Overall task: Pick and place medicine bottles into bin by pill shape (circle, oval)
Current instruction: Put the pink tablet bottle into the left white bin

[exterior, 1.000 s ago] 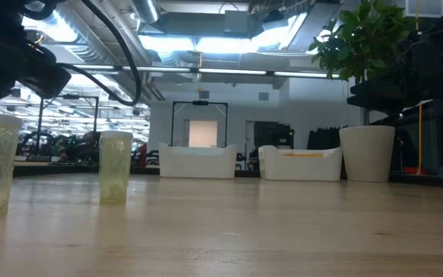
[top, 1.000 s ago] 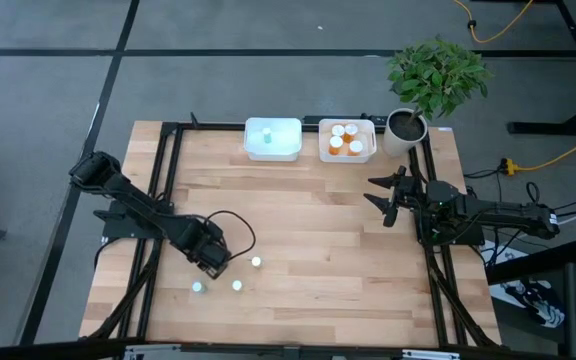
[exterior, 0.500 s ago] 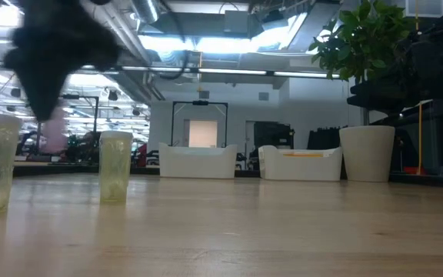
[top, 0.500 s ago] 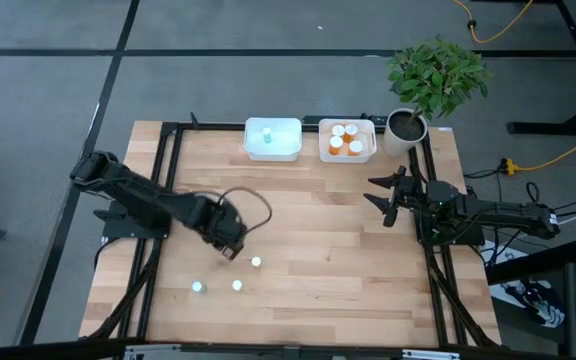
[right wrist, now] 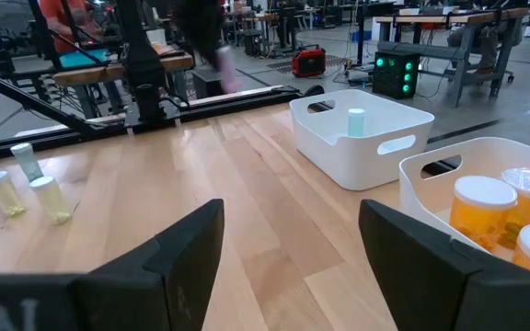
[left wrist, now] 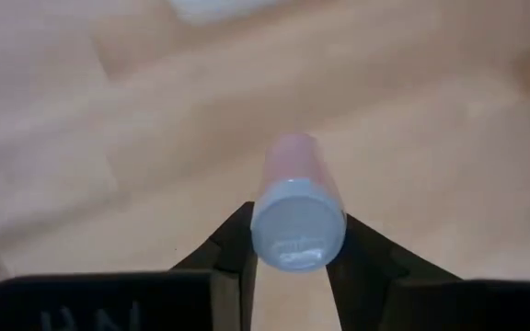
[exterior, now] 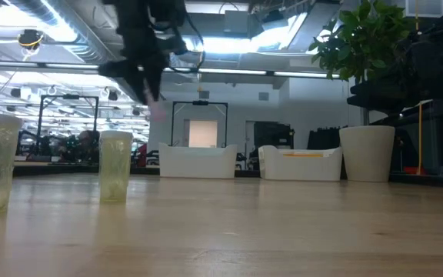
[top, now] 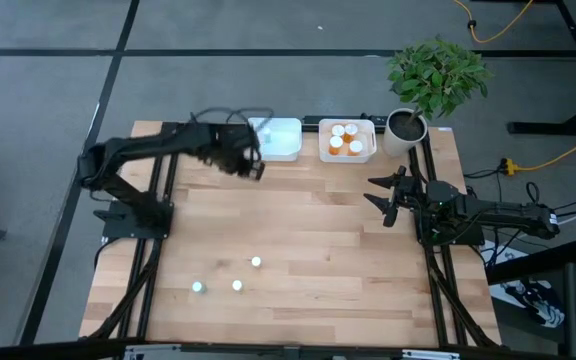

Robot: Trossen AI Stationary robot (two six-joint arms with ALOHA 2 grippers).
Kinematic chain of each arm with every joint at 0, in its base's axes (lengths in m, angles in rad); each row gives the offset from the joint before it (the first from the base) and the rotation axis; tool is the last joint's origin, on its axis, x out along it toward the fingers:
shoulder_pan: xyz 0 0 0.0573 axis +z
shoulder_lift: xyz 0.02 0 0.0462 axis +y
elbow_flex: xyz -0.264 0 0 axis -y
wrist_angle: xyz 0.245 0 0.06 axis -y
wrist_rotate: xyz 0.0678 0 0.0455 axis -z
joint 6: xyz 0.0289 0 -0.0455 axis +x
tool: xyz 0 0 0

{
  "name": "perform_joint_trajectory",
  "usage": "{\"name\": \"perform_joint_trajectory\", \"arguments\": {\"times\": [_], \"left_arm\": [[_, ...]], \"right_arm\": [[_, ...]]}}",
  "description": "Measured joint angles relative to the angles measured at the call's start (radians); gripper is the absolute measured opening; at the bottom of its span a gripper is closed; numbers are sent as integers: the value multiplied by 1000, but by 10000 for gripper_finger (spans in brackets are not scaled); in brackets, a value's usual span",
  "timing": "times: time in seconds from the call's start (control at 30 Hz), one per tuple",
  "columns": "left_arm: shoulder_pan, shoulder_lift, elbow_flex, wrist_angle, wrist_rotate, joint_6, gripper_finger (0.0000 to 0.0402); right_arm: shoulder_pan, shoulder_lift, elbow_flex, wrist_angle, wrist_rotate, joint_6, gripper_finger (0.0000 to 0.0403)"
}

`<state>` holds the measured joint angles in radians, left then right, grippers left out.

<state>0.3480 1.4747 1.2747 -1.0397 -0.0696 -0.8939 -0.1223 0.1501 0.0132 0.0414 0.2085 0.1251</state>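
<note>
a small pink vial (left wrist: 294, 198) with a pale cap is pinched between the fingers (left wrist: 233, 241) of the left end effector (top: 251, 166), carried in the air above the tabletop (top: 308, 240), just beside the left white bin (top: 286, 140). the step in hand is judged to be the carry toward a bin; the next move calls for the vial to be brought over the open bin that matches its pill shape, lowered, and released.

in the left white bin one pale green vial (right wrist: 356, 121) is seen standing. the right white bin (top: 370, 146) holds orange bottles (top: 345, 139) with white caps; about four or five are made out from above. three more vials (top: 236, 285) are left standing near the front of the tabletop, well apart from the bins.

the right end effector (top: 386, 198) is held spread and empty over the right side of the tabletop, near a potted plant (top: 433, 80), waiting.
</note>
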Motion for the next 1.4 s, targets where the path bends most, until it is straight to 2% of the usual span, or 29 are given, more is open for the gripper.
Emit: {"name": "perform_joint_trajectory", "arguments": {"times": [0.13,0.4,0.57,0.8,1.4], "left_arm": [[107,106,145,1,9,122,90],[228,448,516,-82,35,352,89],[272,593,650,-161,37,410,89],[294,660,666,-229,36,459,89],[325,720,660,-217,1,542,89]], "right_arm": [[0,0,0,0,0,-1,255],[0,0,0,0,0,1,255],[0,0,0,0,0,1,255],[0,0,0,0,0,0,255],[0,0,0,0,0,0,255]]}}
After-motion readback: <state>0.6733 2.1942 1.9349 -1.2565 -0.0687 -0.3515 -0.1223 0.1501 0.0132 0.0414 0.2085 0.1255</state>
